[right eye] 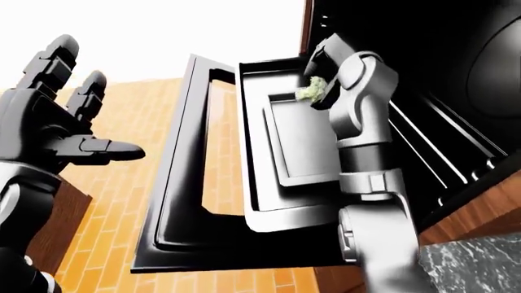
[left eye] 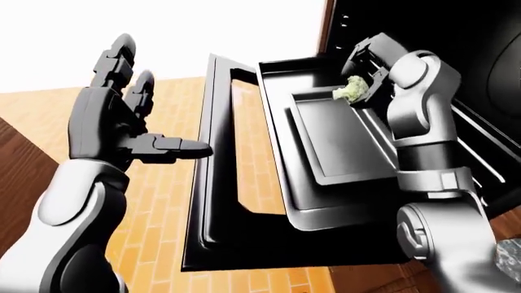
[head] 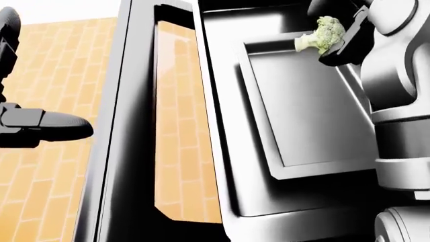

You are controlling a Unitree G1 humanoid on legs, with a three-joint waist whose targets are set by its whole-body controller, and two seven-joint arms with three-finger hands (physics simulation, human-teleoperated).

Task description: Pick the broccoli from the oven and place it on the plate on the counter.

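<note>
- One left hand (left eye: 122, 116) stands nearest in the left-eye view, raised at the left with its three fingers spread and the thumb pointing toward the oven; it is released and holds nothing.
- One oven door (left eye: 213, 201) hangs open just to the right of that hand, a black frame with one glass pane through which the orange tiled floor (left eye: 163, 207) shows.
- One right forearm rises from the bottom right of the same view, over the lower right corner of the pulled-out rack and tray, and hides that part of them.
- One grey baking tray (head: 316, 111) lies on the one pulled-out oven rack (left eye: 325, 210), below the right hand and to the right of the door; its flat bed is bare.
- One right hand (left eye: 368, 66) is at the far end of the tray, its dark fingers clenched round the floret end of the broccoli.
- One broccoli (head: 321, 34), pale green, sits in that grasp; in the head view it is over the tray's far rim, and whether it clears the rim or touches it cannot be told.
- One dark oven cavity (right eye: 456, 79) opens beyond and to the right of the right hand, with side rails running along its wall.
- One strip of grey marbled counter (right eye: 472, 262) shows at the bottom right of the right-eye view, beside the right arm, with wood cabinet edge (right eye: 480, 213) above it.
</note>
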